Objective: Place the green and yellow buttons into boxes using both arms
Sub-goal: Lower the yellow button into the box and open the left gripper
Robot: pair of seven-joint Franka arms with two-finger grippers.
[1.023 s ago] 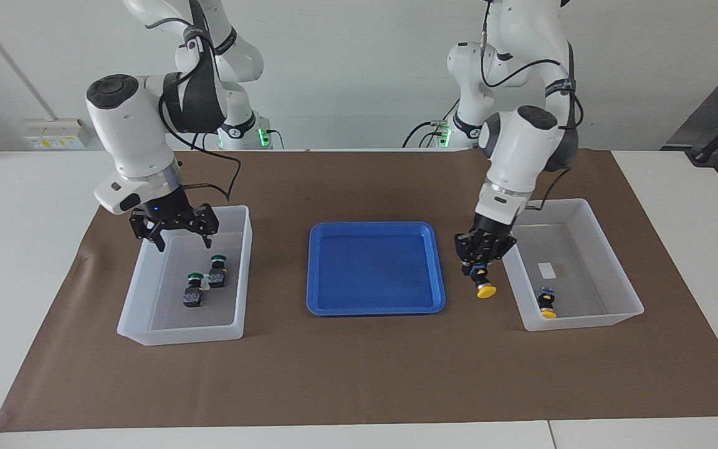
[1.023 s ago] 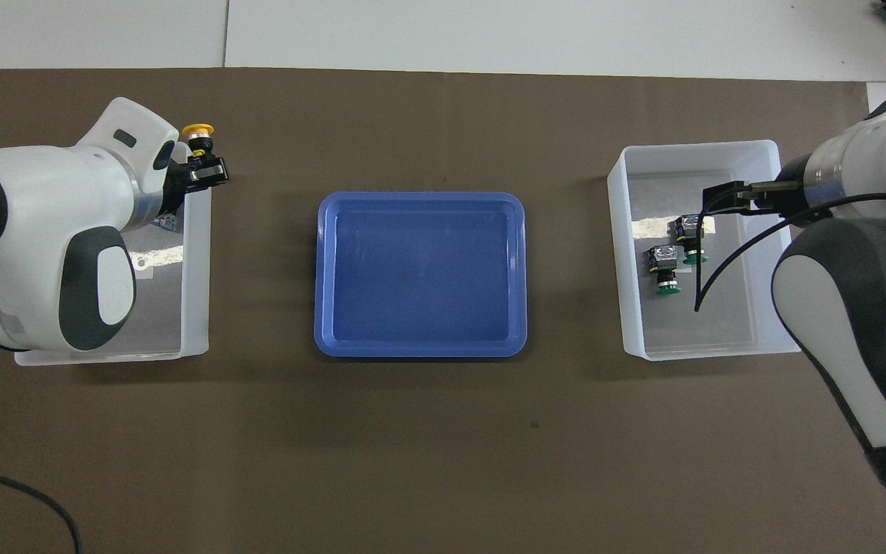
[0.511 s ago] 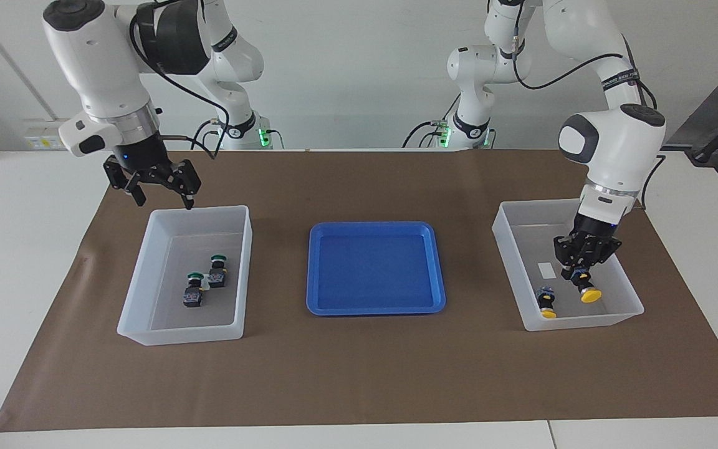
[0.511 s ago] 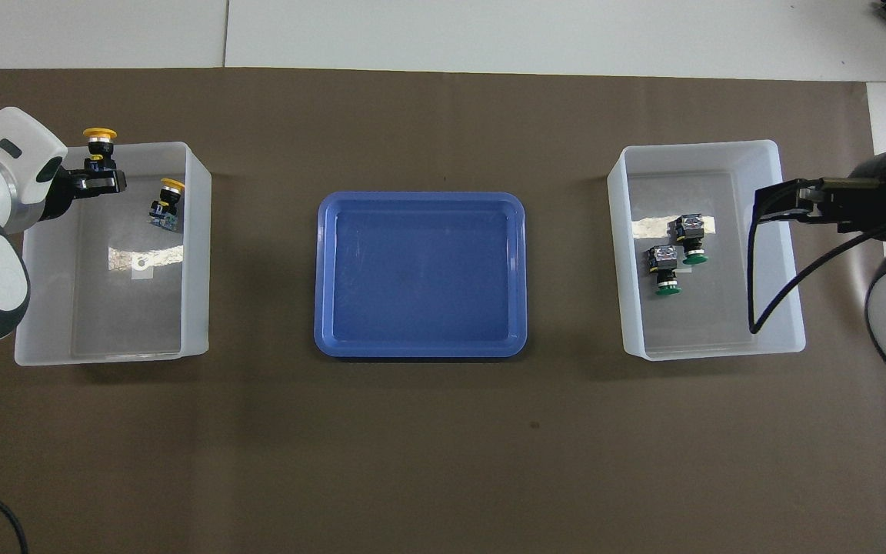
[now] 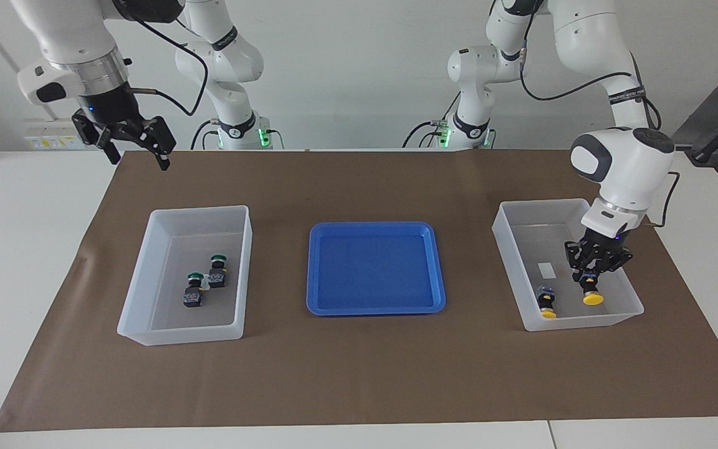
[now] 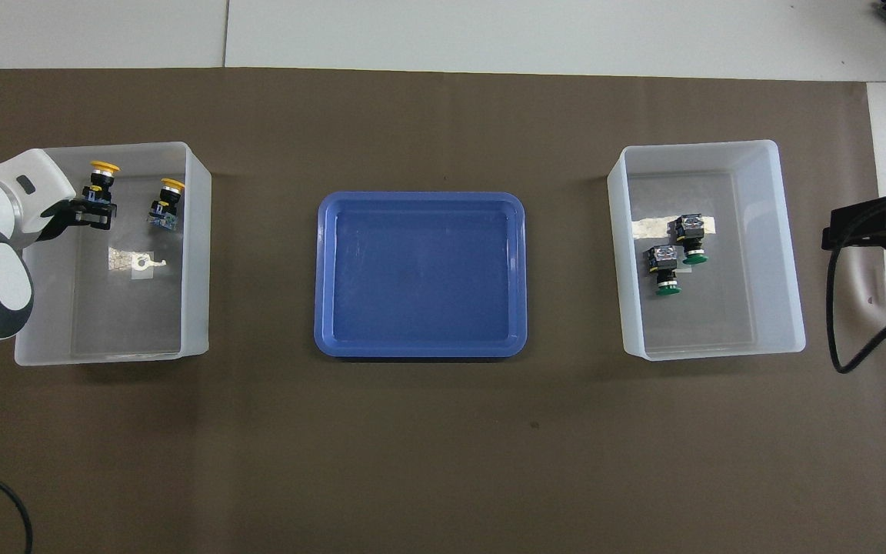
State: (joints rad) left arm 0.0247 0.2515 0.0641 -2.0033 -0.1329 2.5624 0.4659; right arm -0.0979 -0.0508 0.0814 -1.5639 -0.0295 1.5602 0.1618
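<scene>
Desk (image 5: 22,262): brown mat, blue tray (image 5: 376,268) in the middle, empty.
Boxes: one at the right arm's end (image 5: 184,274), one at the left arm's end (image 5: 568,265).
Right tool (image 5: 125,140): fingers spread, empty, high over the mat's edge; half a second ago it hung just over its box.
Left tool (image 5: 594,274): pinching a yellow button (image 5: 593,298), lower inside its box than before.
Buttons: two green (image 5: 203,284) lie in the right arm's box; one yellow (image 5: 546,302) lies in the other.
Progress: three placed; I judge only the release remains.
</scene>
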